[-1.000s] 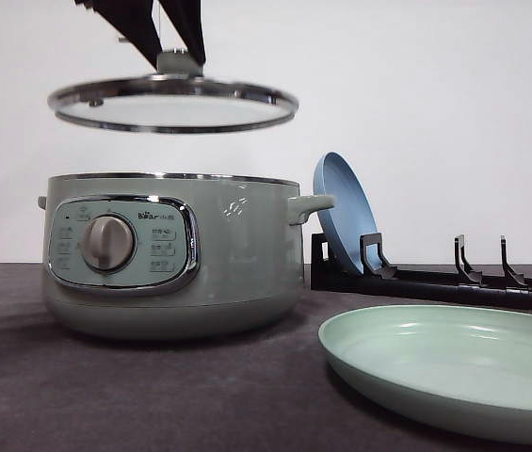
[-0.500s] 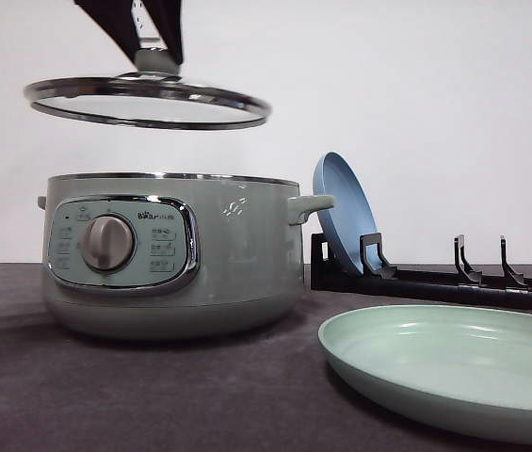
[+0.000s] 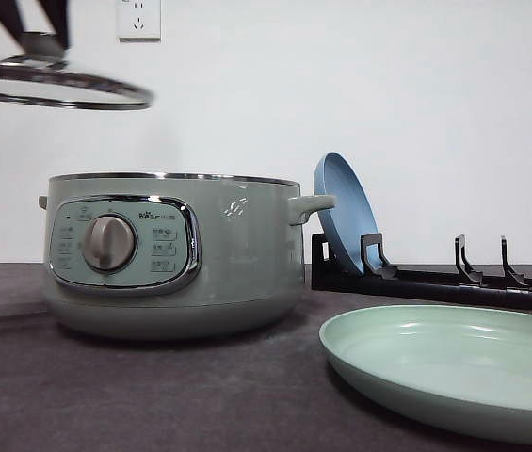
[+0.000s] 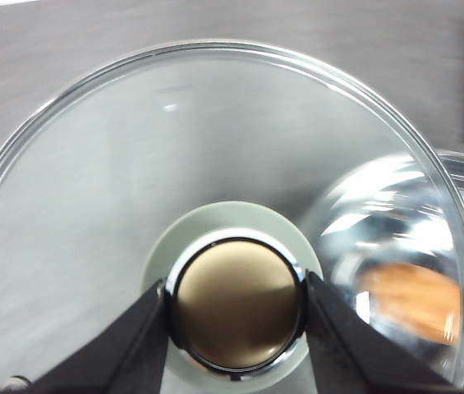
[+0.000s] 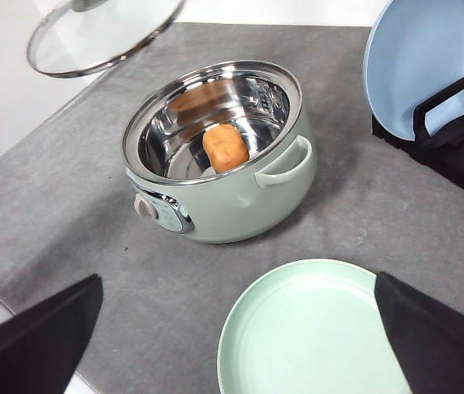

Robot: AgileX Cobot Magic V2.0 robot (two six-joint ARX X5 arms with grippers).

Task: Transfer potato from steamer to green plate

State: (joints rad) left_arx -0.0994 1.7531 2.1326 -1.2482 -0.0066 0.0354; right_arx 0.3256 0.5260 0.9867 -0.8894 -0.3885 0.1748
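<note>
My right gripper (image 5: 236, 328), jaws spread and empty, hangs above the green plate (image 5: 314, 328), farther than the lid-pinching left gripper (image 4: 236, 308) from the potato (image 5: 225, 147) lying in the open steamer (image 5: 223, 201) ahead.

Front view sits low at table level; both wrist views look down, sharing the steamer (image 3: 171, 254) and potato (image 5: 225, 148).

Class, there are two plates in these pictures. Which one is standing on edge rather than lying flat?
The blue plate, propped nearly upright in the black rack behind the steamer's side handle. The green plate lies flat on the table, nearer the camera.
</note>
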